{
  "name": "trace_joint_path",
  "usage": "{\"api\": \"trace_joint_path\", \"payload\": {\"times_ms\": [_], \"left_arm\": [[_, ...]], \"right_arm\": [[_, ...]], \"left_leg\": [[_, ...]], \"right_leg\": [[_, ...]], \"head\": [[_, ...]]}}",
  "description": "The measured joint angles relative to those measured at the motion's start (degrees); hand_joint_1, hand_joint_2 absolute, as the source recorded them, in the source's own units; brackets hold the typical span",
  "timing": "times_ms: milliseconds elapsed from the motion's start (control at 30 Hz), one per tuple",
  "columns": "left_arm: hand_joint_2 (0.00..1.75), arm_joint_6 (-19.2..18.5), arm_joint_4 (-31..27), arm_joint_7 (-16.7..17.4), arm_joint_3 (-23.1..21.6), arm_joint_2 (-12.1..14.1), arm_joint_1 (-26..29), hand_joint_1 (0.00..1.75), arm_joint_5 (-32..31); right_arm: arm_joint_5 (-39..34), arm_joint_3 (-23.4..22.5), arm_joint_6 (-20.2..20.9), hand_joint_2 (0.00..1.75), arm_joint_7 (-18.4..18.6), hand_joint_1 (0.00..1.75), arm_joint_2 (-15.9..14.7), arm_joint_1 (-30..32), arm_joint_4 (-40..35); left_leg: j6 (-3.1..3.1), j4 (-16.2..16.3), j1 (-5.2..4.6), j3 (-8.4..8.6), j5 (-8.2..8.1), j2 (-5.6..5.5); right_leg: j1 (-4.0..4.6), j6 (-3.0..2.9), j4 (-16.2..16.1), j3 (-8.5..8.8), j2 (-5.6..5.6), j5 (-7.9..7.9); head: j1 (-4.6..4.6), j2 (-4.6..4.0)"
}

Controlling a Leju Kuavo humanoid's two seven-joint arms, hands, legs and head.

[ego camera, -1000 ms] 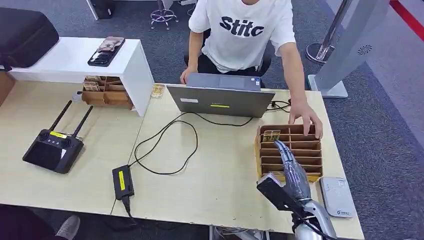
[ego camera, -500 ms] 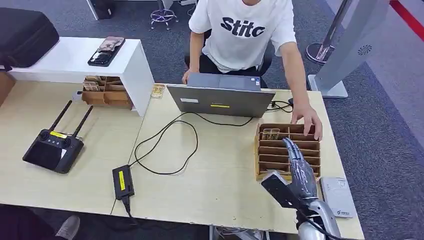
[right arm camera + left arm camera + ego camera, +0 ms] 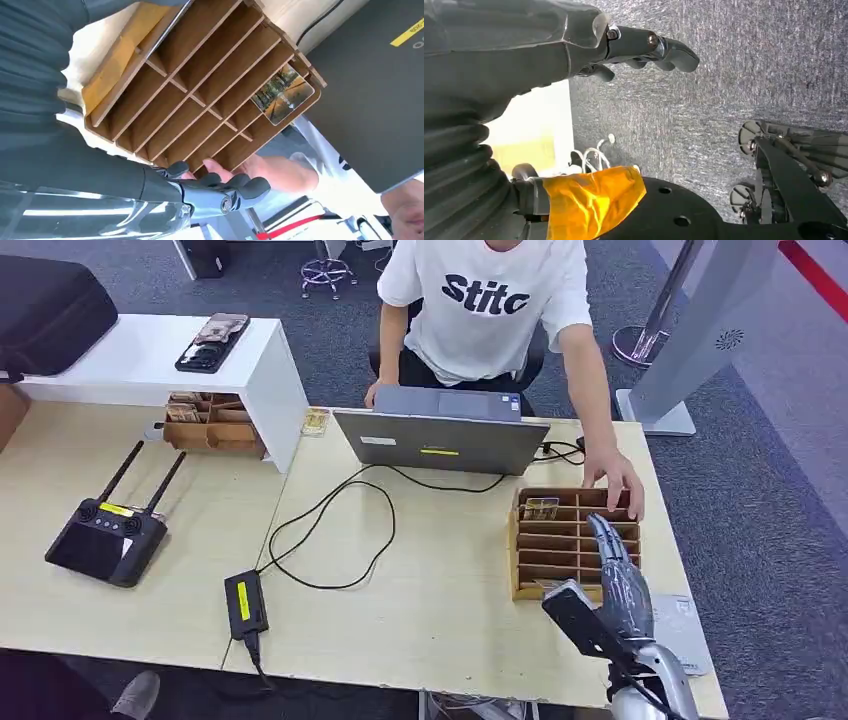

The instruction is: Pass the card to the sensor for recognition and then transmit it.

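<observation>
Head view: a person (image 3: 490, 310) seated at the far edge of the table (image 3: 440, 590) wears a white shirt printed "Stitc"; the laptop (image 3: 442, 440) before them bears a small yellow label whose writing is too small to read; a yellow sticker also marks the power brick (image 3: 245, 605) near the front edge. The card (image 3: 541, 508) stands on edge in the far-left slot of the wooden rack (image 3: 560, 545) at the table's right end, its long axis running across the rack, parallel to the far edge; the right wrist view shows its printed face, an autumn tree scene. The right hand (image 3: 612, 585) hovers over the rack's right side, fingers extended and apart, holding nothing; the person's hand (image 3: 618, 483) rests on the rack's far-right corner. The left hand (image 3: 644, 47) hangs over grey carpet (image 3: 749, 75), fingers extended, holding nothing.
</observation>
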Motion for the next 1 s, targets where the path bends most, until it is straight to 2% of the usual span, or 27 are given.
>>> {"api": "trace_joint_path", "payload": {"times_ms": [100,300,1000], "left_arm": [[1.75,0.02,0.0,0.0,0.0,0.0,0.0,0.0,0.0],[1.75,0.22,0.0,0.0,0.0,-0.02,0.0,0.0,0.0],[1.75,0.35,0.0,-0.33,0.13,-0.09,0.04,0.0,0.02]], "right_arm": [[2.24,-0.17,-0.39,1.75,0.02,0.0,-0.07,0.38,0.02],[8.81,-0.2,-3.78,1.75,1.22,0.0,-0.39,1.63,0.13],[9.4,0.35,-4.15,1.75,0.2,0.0,-1.05,5.84,-5.66]], "left_leg": [[0.0,0.0,0.0,0.0,0.0,-0.01],[0.0,0.0,0.0,-0.01,0.0,-0.01],[0.0,0.0,0.0,-0.01,0.0,0.0]], "right_leg": [[0.0,0.0,0.0,0.0,-0.01,0.0],[0.0,0.0,0.0,0.0,0.0,0.0],[0.0,0.0,0.0,0.01,-0.01,0.0]], "head": [[0.0,0.0],[0.02,0.0],[0.02,0.0]]}}
